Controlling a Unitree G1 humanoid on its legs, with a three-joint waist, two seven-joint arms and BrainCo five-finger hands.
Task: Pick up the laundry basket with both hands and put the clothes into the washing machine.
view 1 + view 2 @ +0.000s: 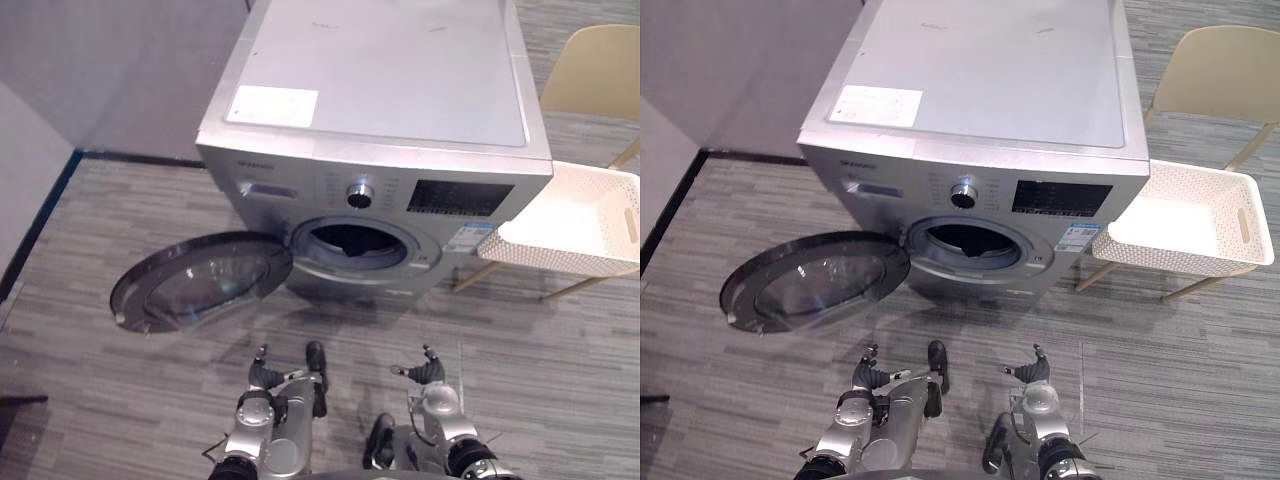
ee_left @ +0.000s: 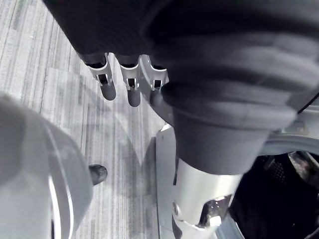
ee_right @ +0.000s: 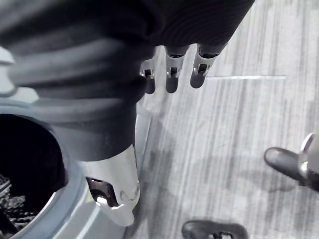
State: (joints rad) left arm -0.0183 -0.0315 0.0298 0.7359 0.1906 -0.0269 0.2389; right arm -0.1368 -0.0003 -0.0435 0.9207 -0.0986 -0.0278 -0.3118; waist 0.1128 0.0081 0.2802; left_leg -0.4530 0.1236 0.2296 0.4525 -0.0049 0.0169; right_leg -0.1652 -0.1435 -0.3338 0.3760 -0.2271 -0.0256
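Closest to me, my left hand (image 1: 268, 377) and right hand (image 1: 428, 372) hang low over the grey carpet (image 1: 100, 400), fingers loosely straight and holding nothing (both wrist views agree). Beyond them the washing machine (image 1: 380, 90) stands with its round door (image 1: 200, 280) swung wide to the left and dark clothes (image 1: 350, 240) lying inside the drum. Farther right, the white laundry basket (image 1: 560, 258) rests on a beige chair (image 1: 595, 70), just beside the machine's right side and well apart from both hands.
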